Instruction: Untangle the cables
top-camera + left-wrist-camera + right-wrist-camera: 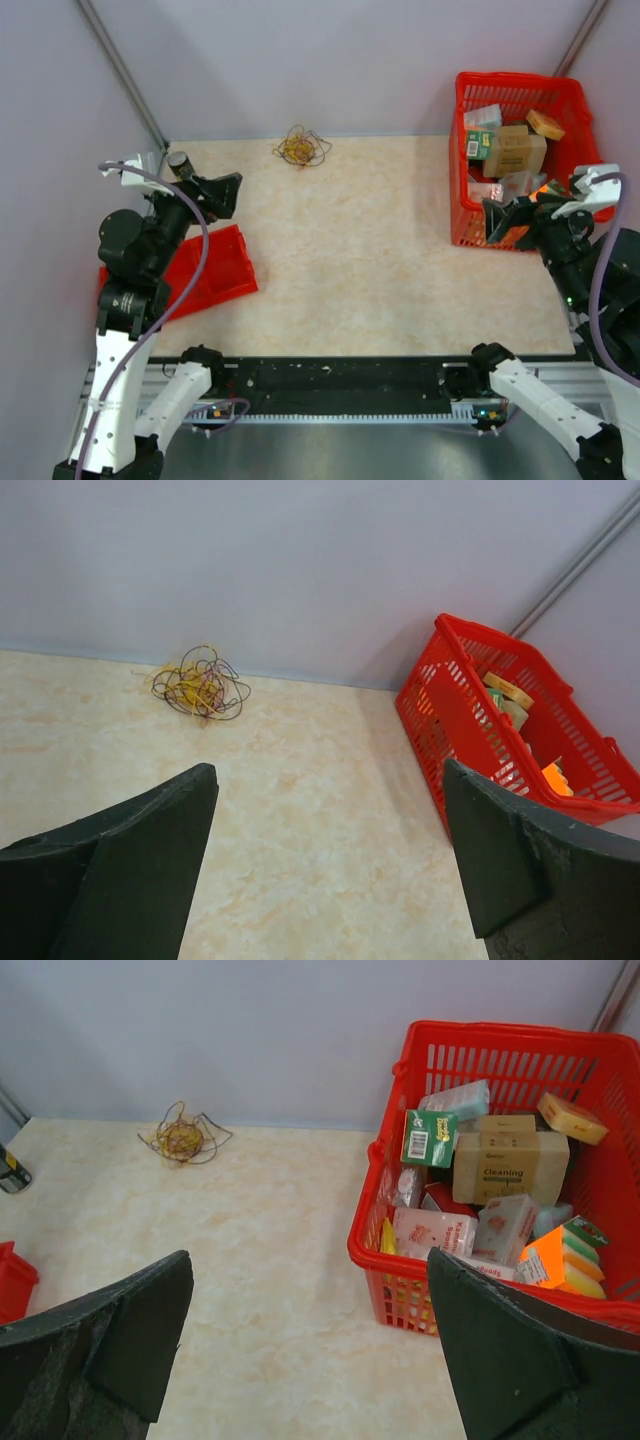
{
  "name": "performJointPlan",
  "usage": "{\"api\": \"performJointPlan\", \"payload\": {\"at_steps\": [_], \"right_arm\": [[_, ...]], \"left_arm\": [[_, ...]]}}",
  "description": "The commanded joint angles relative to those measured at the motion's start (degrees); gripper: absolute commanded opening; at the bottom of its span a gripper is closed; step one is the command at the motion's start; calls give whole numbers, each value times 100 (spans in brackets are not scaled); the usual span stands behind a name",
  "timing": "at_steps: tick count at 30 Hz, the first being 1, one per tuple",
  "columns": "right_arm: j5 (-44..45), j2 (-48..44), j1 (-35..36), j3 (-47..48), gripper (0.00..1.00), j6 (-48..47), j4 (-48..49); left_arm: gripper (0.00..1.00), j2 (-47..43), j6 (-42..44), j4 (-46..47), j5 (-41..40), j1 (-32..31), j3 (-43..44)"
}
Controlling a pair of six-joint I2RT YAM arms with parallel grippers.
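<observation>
The cables [301, 149] are a small tangle of thin yellow-orange and dark brown wires lying on the beige table at the back wall, left of centre. They also show in the left wrist view [199, 684] and in the right wrist view [182, 1136]. My left gripper [213, 192] is open and empty, raised at the left side, well short of the tangle; its fingers [120, 865] frame bare table. My right gripper [510, 218] is open and empty at the right, by the red basket, far from the cables.
A red basket [575, 100] full of small boxes and packets stands at the back right, also in the right wrist view [395, 1260]. A flat red tray [225, 270] lies at the left under the left arm. Grey walls close the back and sides.
</observation>
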Motion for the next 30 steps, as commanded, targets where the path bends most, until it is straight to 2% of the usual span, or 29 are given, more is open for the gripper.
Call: {"api": "performJointPlan", "payload": {"at_steps": [1,5,7,8,11,13,15,18,21,24,25,27,30], "right_arm": [[141,475,49,-24,99,207,77],[-341,581,49,-261,99,444,86],[-544,572,49,-376,99,567,77],[-623,537,40,-437,99,637,77],[-764,371,40,-569,99,805,77],[-800,222,40,-640,99,849,77],[-835,63,40,-684,99,831,77],[-835,-174,40,-702,99,744,77],[-809,-403,40,-728,99,603,60],[-853,-649,49,-728,99,489,-10],[-870,-719,40,-710,99,489,-54],[-967,-860,40,-675,99,515,-107],[-1151,-1053,40,-631,99,550,-142]], "left_arm": [[97,326,-118,93,521,25,126],[95,799,-338,339,1004,25,-68],[92,1177,-505,244,918,7,-42],[91,1397,-575,86,613,-36,11],[90,2091,-489,-389,-1071,-536,335],[94,2670,-104,-373,-2214,-1123,616],[99,3451,170,-259,-2702,-1494,1002],[99,5164,171,-546,-2564,-1531,2124],[99,6912,399,-1424,-2677,-1522,4108],[98,8408,733,-1839,-2879,-1435,6094],[98,8760,751,-1849,-2880,-1382,6502],[98,9254,551,-1517,-2600,-1233,6814],[98,9440,-81,-761,-2467,-1048,6376]]}}
